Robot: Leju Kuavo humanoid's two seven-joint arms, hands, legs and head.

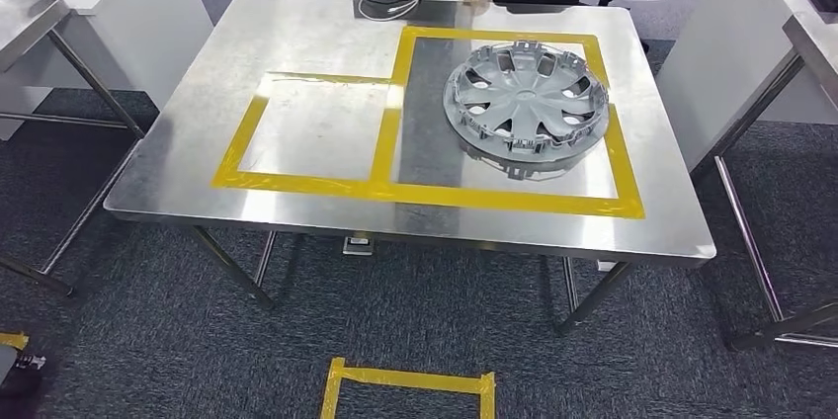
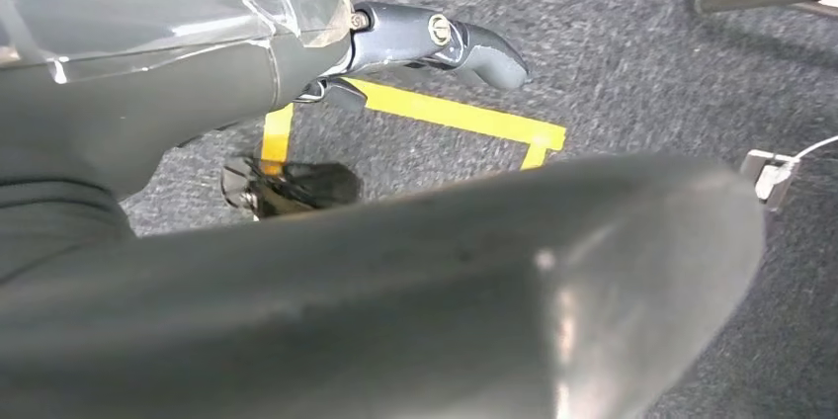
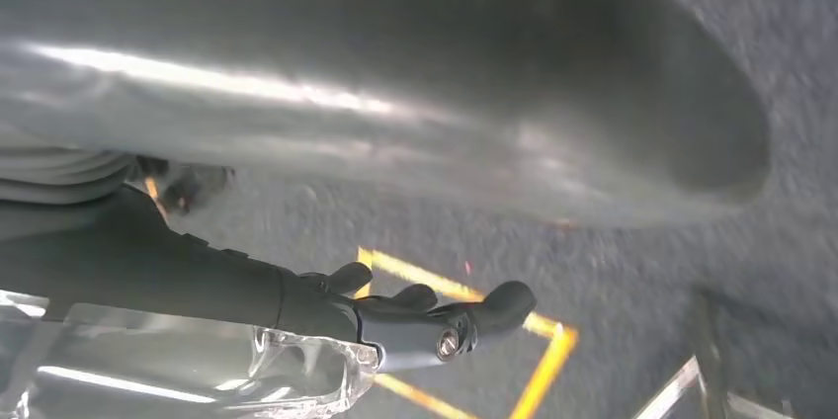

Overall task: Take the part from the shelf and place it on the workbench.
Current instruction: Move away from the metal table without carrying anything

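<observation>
Looks like you're basically done here: the part [image 1: 525, 98], a silver wheel cover, is lying flat on the workbench [image 1: 296, 34], inside the big yellow tape frame [image 1: 514, 200] on the right side. No shelf anywhere in the head view, so judging from how things lie, the fetch and the drop-off are both behind you and there's nothing left but maybe checking placement.

Left hand [image 2: 435, 43] hangs over the carpet [image 2: 632, 63] with nothing in it, fingers loosely curled, more released than clenched as far as you can tell. Right hand [image 3: 435, 325] is the same deal, dangling over the floor, holding nothing, fingers apart.

On room: the part sits right up by the tape on the far and right sides, but its near rim has some room to the front strip, and the left rim is well clear of the inner tape line. The smaller taped square [image 1: 311, 127] to the left is bare. Table edge on the right is well apart from the part, so no tipping worry. There's another table leg [image 1: 751, 241] off to your right and a taped floor mark [image 1: 405, 384] by your feet, so watch those if you step
</observation>
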